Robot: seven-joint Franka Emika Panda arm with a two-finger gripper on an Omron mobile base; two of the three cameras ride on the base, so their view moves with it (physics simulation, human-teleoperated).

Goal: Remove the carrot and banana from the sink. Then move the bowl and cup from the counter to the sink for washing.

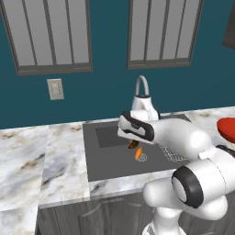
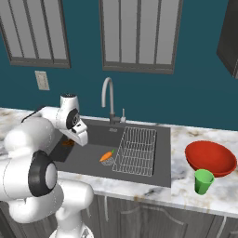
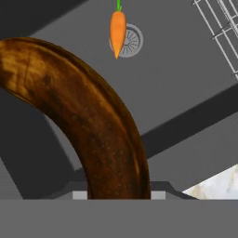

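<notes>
Gripper [image 1: 133, 145] hangs over sink [image 1: 110, 160], left part of basin. Banana [image 3: 88, 121] (dark brown, overripe) rises from btwn the fingers and curves away up-left in hand view; fingers clamped on its lower end, tips themselves hidden behind it. In left base view a bit of banana pokes out under the hand. Carrot [image 3: 117, 30] lies on basin floor, tip over round drain [image 3: 130, 41], just beside wire rack [image 2: 135, 149]. Red bowl [image 2: 210, 158] and green cup [image 2: 203, 181] on counter [image 2: 186, 186] right of sink, cup touching bowl's front.
</notes>
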